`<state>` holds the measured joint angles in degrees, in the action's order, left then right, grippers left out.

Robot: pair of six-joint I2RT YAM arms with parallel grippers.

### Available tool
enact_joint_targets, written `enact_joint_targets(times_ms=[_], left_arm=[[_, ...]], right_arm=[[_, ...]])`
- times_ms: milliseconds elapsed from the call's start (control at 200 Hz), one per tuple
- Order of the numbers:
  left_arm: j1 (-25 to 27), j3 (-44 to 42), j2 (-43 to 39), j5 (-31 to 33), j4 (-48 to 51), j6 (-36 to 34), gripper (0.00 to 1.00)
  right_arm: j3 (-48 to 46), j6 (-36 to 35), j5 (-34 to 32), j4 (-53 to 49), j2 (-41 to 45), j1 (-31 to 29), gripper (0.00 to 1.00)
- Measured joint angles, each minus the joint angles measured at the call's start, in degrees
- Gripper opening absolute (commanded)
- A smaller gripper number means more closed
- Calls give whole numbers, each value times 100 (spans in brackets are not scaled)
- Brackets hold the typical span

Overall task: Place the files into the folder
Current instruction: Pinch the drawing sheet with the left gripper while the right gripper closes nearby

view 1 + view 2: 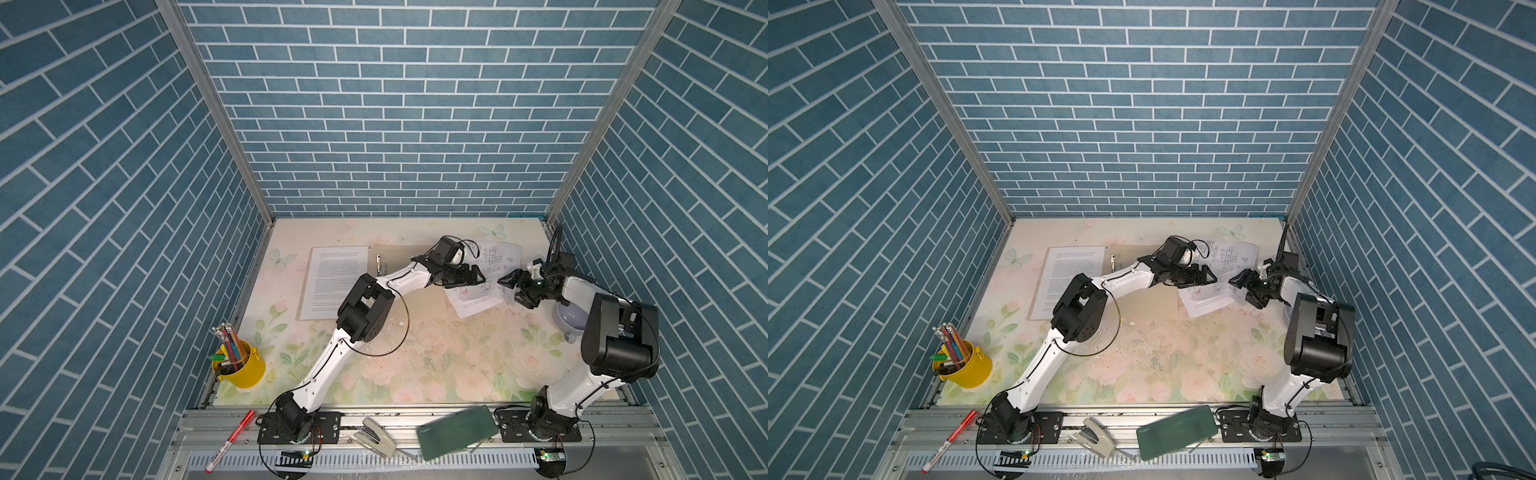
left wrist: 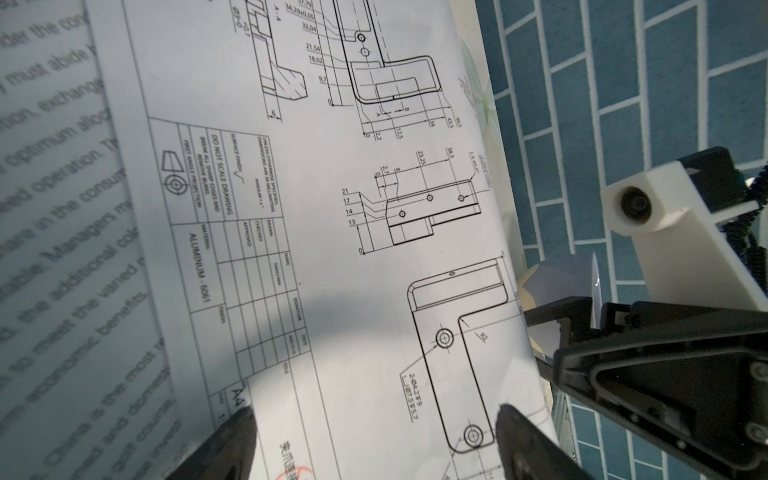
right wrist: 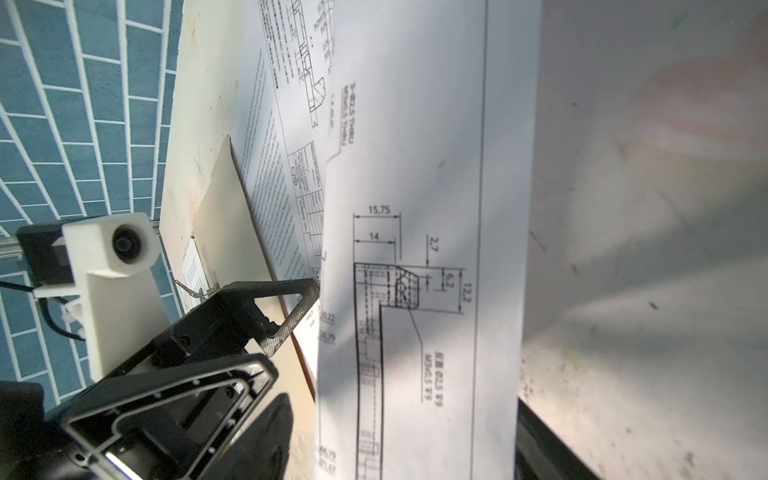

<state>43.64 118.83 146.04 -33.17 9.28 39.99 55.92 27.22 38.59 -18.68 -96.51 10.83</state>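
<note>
The tan folder (image 1: pixel 424 305) lies open at the back left, its metal clip (image 1: pixel 379 264) at the spine. One printed text sheet (image 1: pixel 334 282) rests on its left half. To its right, a sheet with line diagrams (image 1: pixel 498 259) lies bowed over another text sheet (image 1: pixel 473 307). My left gripper (image 1: pixel 478 276) is open over the diagram sheet (image 2: pixel 374 249), fingertips spread above it. My right gripper (image 1: pixel 510 290) faces it from the right, open. The diagram sheet's edge (image 3: pixel 436 332) shows between its fingers, and I cannot tell if they touch it.
A purple bowl (image 1: pixel 571 318) sits under the right arm. A yellow pencil cup (image 1: pixel 245 368) stands at the left edge. On the front rail lie a red marker (image 1: pixel 230 440), a stapler (image 1: pixel 374 436) and a dark green case (image 1: pixel 457 432).
</note>
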Motion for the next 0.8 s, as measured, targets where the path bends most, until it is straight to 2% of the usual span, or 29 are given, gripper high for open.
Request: enact_joint_targets(times_ms=[480,800], left_arm=[[0,-186,-87,4,-111,0,91],[0,-264,-127,4,-155,0,91]], right_arm=[[-7,-2,-15,-369,295,133,77],[-103,81,26,-321,358,184,67]])
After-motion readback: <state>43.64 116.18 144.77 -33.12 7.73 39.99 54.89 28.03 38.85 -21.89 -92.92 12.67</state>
